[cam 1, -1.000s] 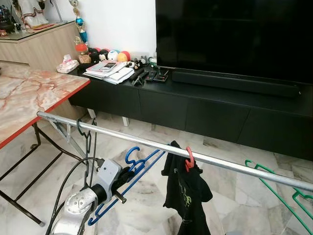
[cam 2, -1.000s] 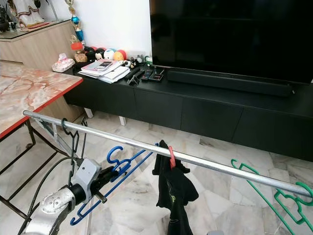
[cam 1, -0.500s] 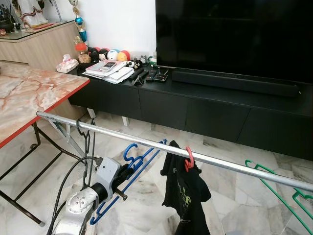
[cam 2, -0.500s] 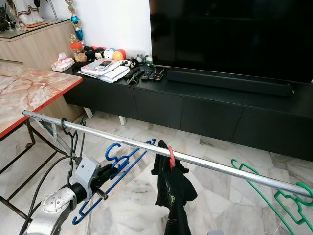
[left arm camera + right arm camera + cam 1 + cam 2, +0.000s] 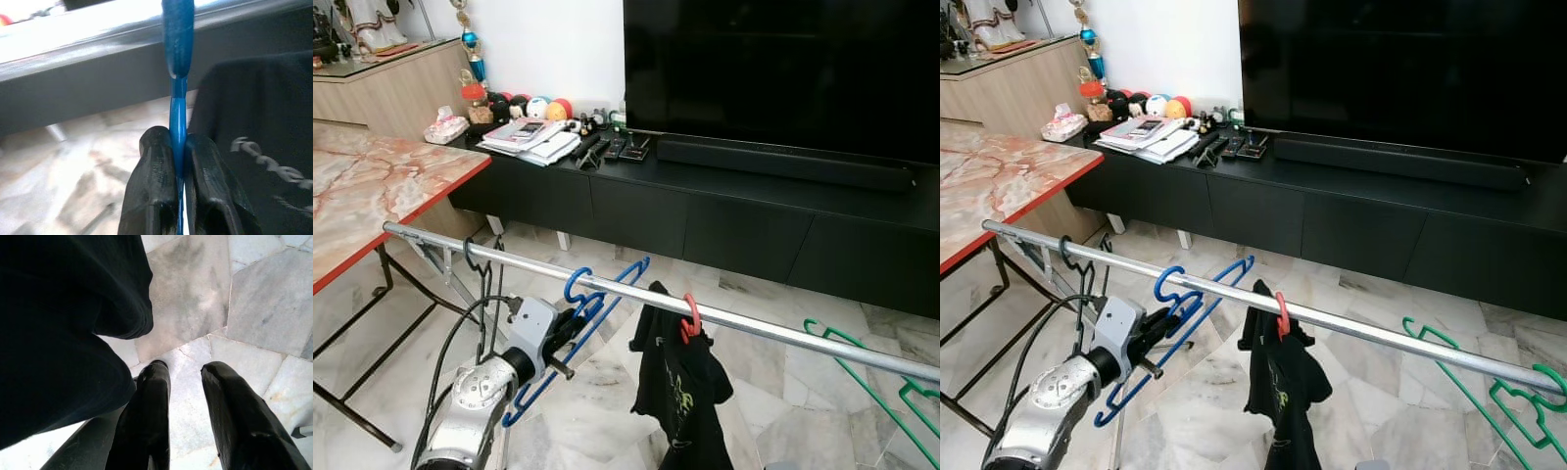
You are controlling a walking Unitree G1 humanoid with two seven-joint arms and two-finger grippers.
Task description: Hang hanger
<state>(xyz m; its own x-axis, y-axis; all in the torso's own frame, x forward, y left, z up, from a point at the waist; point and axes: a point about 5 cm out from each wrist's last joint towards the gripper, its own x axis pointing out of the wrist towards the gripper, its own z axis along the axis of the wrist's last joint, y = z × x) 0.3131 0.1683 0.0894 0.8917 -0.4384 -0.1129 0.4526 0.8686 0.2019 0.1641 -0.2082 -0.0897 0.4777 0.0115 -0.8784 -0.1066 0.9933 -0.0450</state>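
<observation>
Left claw point(image 5: 178, 156), one blue hanger point(image 5: 597, 304)

One blue hanger point(image 5: 592, 323), one red hanger point(image 5: 690, 318), one green hanger point(image 5: 871, 377), one black garment point(image 5: 680, 387)

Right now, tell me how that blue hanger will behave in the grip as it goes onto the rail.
The blue hanger is thin, open plastic, so probably light and slightly springy. The left gripper pinches only one narrow bar, so it may pivot or slip. Its hook sits by the rail and may swing once released.
</observation>
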